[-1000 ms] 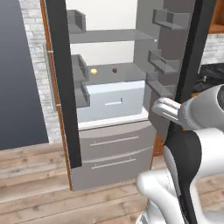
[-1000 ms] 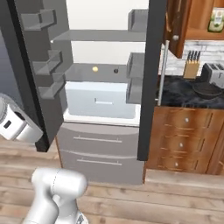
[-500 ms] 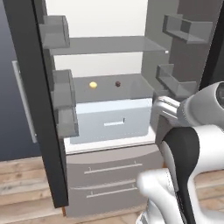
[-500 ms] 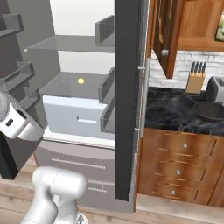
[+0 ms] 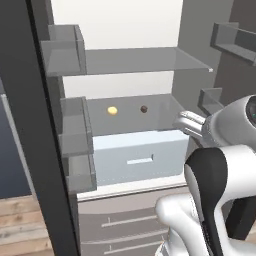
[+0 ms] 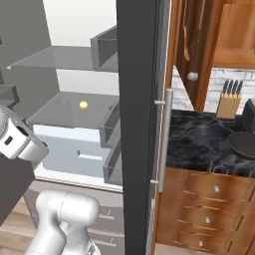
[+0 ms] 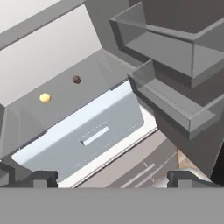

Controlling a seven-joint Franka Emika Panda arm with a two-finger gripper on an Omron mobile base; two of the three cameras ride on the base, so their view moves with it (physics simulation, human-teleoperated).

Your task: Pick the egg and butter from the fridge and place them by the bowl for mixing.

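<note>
Hand view: egg (image 7: 44, 97) on fridge (image 7: 100, 65) shelf (gripper (image 7: 111, 177) spread wide).

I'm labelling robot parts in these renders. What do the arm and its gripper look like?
The arm is glossy white with rounded, bulbous links and black bands at the joints. The gripper ends in two small, dark grey, blocky finger tips. No cables or markings are visible.

The fridge (image 5: 150, 65) door runs off the top and bottom in the right base view, and the knife block (image 6: 228, 102) hides the blades, with only the handles sticking out.
</note>
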